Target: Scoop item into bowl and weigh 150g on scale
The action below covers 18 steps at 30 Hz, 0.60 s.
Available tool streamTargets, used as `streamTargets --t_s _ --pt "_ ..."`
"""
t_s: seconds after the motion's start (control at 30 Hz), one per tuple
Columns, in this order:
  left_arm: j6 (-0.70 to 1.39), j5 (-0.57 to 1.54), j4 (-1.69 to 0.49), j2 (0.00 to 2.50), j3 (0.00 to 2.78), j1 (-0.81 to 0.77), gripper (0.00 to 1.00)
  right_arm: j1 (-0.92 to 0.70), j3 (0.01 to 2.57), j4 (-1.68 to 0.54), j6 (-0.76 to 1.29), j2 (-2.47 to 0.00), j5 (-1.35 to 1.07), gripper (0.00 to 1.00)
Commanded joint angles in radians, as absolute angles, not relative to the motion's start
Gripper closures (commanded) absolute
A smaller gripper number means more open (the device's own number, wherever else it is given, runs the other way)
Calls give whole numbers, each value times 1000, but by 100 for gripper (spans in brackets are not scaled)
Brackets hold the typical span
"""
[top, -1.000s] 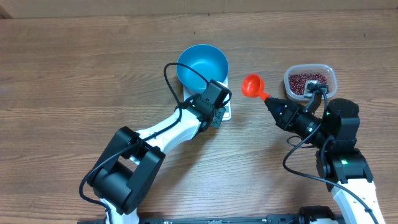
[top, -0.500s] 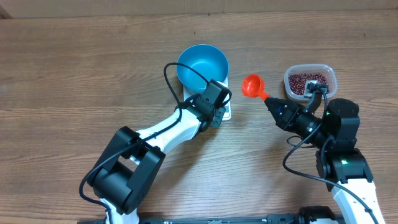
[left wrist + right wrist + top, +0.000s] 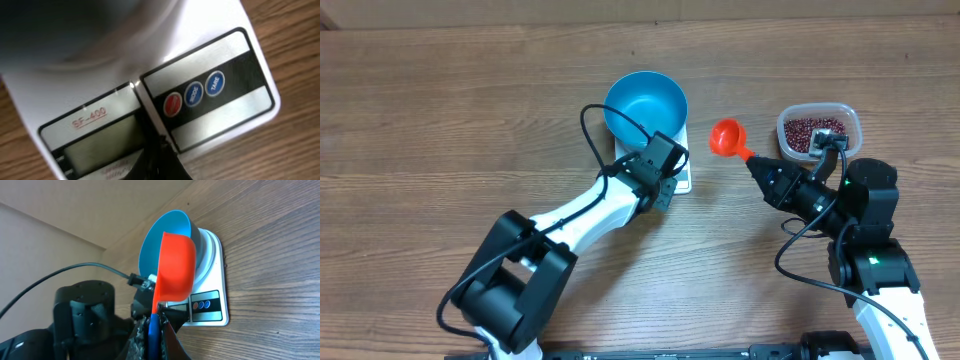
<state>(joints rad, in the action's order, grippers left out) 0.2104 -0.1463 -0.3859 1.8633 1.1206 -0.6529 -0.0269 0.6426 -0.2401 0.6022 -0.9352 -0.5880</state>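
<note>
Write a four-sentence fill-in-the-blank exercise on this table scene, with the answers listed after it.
1. The blue bowl stands on the white ____.
2. The right end effector is shut on the handle of an orange ____.
3. The clear tub holds red-brown ____.
4. On the front panel, the blue button beside MODE reads ____.
Missing words: scale; scoop; beans; TARE.
</note>
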Motion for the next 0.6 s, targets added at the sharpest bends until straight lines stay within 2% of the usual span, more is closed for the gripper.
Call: streamTargets --t_s 0.0,0.57 --pt "224 -121 -397 1779 1116 -649 96 -23 656 -238 601 -923 -577 96" --pt "206 -103 -413 1686 1115 -649 96 -23 656 -225 601 -923 -546 96"
